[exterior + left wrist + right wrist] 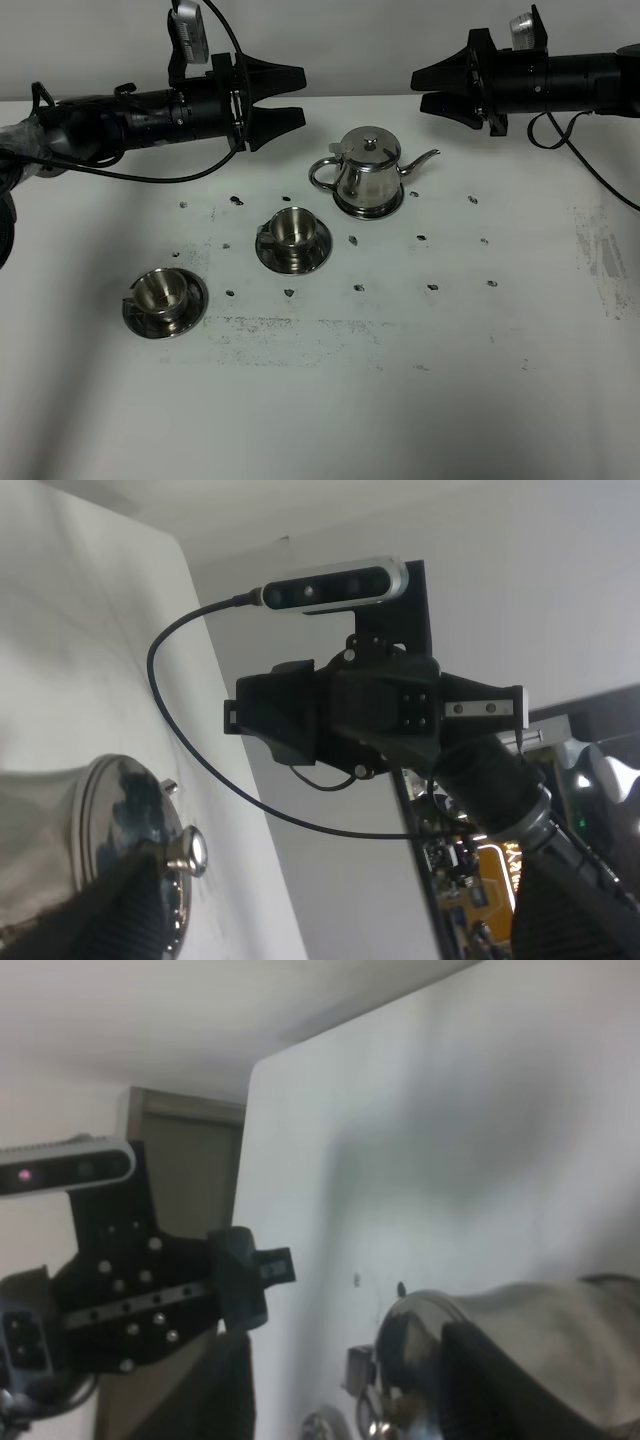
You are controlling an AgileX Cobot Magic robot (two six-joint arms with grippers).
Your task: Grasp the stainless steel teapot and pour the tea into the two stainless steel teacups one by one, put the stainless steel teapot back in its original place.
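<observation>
White tabletop [520,400] in view. The black left gripper [300,95] hangs over the far edge, jaws spread, empty. The black right gripper [418,90] faces it, also released. Between them stands the shiny steel lidded teapot [368,172], upright, lid on, contents hidden. The small steel middle cup [292,228] and front-left cup [160,292] sit on saucers, bare steel inside.

Top cam is evenly lit from overhead and decently sharp. The white counter [480,380] reads bright, going a bit grey toward the near corners. Shadows under the teapot [368,172] and 2 teacups [293,228] are soft and short, and the steel shows small highlights, nothing blown. Left wrist cam is dimmer: the left tool's fingers [110,920] are dark blurry blobs, with 1 hot glint on the lid knob [190,850]. Right wrist cam is hazy and soft all over.
</observation>
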